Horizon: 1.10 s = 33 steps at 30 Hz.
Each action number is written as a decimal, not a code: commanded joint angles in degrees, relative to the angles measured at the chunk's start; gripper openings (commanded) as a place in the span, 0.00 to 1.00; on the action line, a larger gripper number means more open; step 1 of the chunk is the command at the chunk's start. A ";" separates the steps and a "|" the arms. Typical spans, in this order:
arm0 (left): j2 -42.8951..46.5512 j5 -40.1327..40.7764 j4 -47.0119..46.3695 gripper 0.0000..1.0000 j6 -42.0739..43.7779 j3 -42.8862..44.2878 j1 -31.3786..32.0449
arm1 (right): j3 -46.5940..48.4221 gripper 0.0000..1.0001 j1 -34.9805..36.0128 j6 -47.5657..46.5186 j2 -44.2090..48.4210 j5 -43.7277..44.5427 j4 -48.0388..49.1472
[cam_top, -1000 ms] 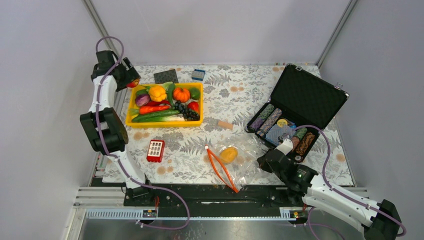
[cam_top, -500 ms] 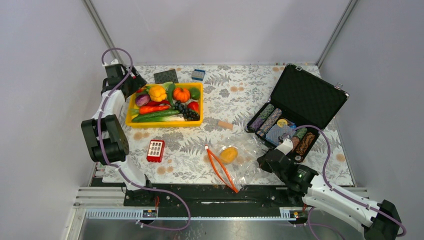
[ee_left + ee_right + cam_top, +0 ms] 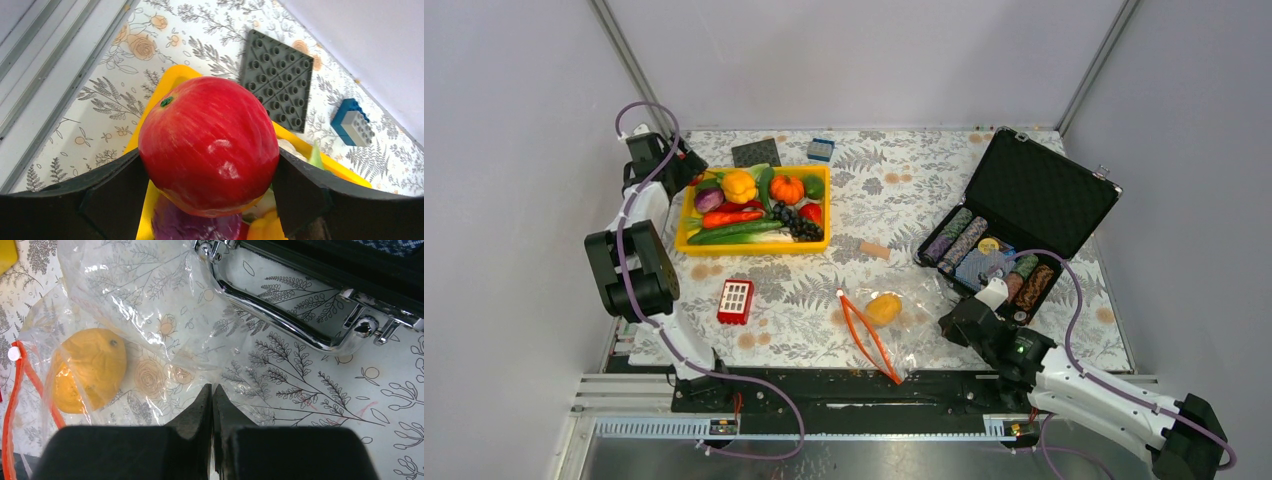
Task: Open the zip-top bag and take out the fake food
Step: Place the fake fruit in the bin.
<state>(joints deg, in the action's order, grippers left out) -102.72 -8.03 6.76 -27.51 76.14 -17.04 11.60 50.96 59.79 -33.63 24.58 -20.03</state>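
The zip-top bag (image 3: 911,312) lies crinkled on the table near the front, its red-orange zip strip (image 3: 870,341) toward the left and open in a narrow V. A yellow-orange round fruit (image 3: 883,309) is inside it. My right gripper (image 3: 946,326) is shut on the bag's clear right edge (image 3: 165,355), with plastic pinched between the closed fingertips; the fruit (image 3: 90,367) lies to their left. My left gripper (image 3: 686,166) holds a red apple (image 3: 210,145) between wide jaws, above the far-left corner of the yellow tray (image 3: 175,75).
The yellow tray (image 3: 754,247) holds more fake food pieces. An open black case (image 3: 1039,185) with chip rolls stands right of the bag, its chrome handle (image 3: 280,320) close to my right fingers. A red-and-white block (image 3: 735,301), grey plate (image 3: 756,152) and blue brick (image 3: 821,150) lie around.
My left gripper has shifted a little at the tray's far-left corner, still carrying the apple. The right gripper and the bag have hardly moved.
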 commanded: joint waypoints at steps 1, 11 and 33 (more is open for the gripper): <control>-3.61 0.53 1.69 0.61 0.16 5.42 -0.90 | 0.62 0.00 0.02 -0.84 -0.81 2.18 0.93; -10.04 -1.08 8.31 0.61 1.93 11.44 -0.96 | 0.53 0.00 0.01 -0.74 -0.56 1.98 0.96; -11.65 -6.19 19.90 0.59 9.20 14.57 -0.06 | -0.06 0.00 0.02 0.32 -0.91 0.97 2.25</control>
<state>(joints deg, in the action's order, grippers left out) -115.79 -11.88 19.57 -21.19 91.24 -18.04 11.60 50.96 59.83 -34.26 24.51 -19.77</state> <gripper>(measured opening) 0.809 0.039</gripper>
